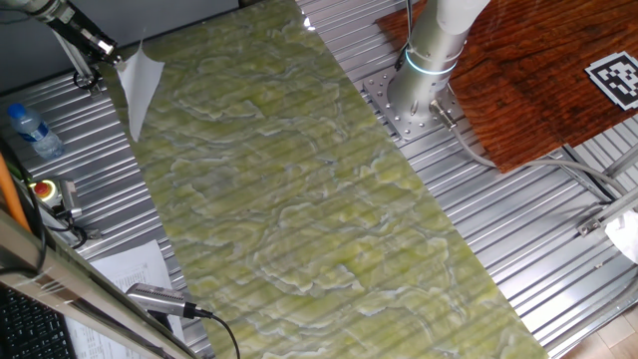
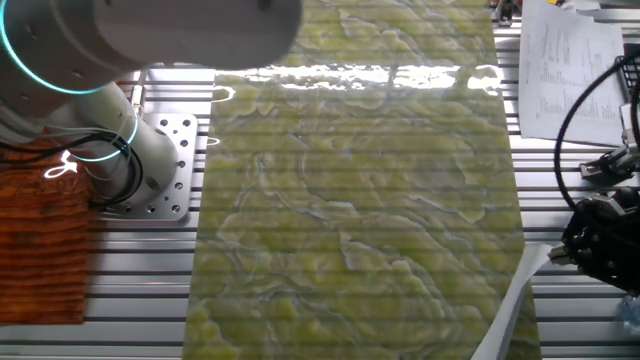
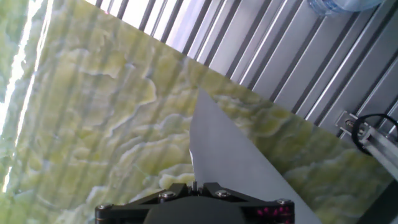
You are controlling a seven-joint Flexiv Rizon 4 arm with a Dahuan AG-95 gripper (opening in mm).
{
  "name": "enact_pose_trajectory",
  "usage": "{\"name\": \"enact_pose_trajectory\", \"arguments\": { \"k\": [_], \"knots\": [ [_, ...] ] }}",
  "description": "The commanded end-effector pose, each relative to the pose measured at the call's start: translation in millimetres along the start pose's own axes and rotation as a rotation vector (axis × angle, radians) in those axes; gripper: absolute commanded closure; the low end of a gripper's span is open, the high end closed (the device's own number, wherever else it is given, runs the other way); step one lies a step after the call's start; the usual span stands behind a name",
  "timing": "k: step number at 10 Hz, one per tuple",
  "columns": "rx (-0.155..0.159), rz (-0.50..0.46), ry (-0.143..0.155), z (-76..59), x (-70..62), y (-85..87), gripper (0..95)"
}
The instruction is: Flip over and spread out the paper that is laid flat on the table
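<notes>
The white paper (image 1: 141, 84) hangs lifted off the table (image 1: 299, 199), held by one edge over the table's far left corner. My gripper (image 1: 98, 46) is shut on that top edge. From the other fixed view the paper (image 2: 514, 302) droops down from the black gripper (image 2: 556, 255) at the table's (image 2: 350, 200) right edge. In the hand view the sheet (image 3: 231, 152) runs away from the closed jaws of the gripper (image 3: 195, 185), one pointed corner reaching out over the marbled surface (image 3: 93, 112).
A water bottle (image 1: 29, 130) and a red button box (image 1: 47, 190) lie on the ribbed metal to the left. A printed sheet (image 1: 132, 265) and a cabled device (image 1: 159, 298) are at the front left. The arm's base (image 1: 427, 62) stands by the wood panel (image 1: 538, 80).
</notes>
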State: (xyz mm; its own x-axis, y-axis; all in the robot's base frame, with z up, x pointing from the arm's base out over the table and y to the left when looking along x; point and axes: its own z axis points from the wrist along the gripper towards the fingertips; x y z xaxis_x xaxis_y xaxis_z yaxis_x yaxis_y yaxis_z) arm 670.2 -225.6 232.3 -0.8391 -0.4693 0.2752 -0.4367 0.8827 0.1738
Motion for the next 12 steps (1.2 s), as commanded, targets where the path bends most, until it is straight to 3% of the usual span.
{"name": "enact_pose_trajectory", "arguments": {
  "k": [1,5,7,9,12],
  "knots": [
    [0.015,-0.064,-0.013,3.6,3.2,2.3,95.0],
    [0.018,-0.195,-0.014,3.6,3.2,2.3,95.0],
    [0.005,-0.219,0.003,3.6,3.2,2.3,95.0],
    [-0.014,-0.137,0.012,25.8,19.4,24.5,95.0],
    [-0.051,-0.044,0.017,42.9,29.3,42.4,95.0]
  ]
}}
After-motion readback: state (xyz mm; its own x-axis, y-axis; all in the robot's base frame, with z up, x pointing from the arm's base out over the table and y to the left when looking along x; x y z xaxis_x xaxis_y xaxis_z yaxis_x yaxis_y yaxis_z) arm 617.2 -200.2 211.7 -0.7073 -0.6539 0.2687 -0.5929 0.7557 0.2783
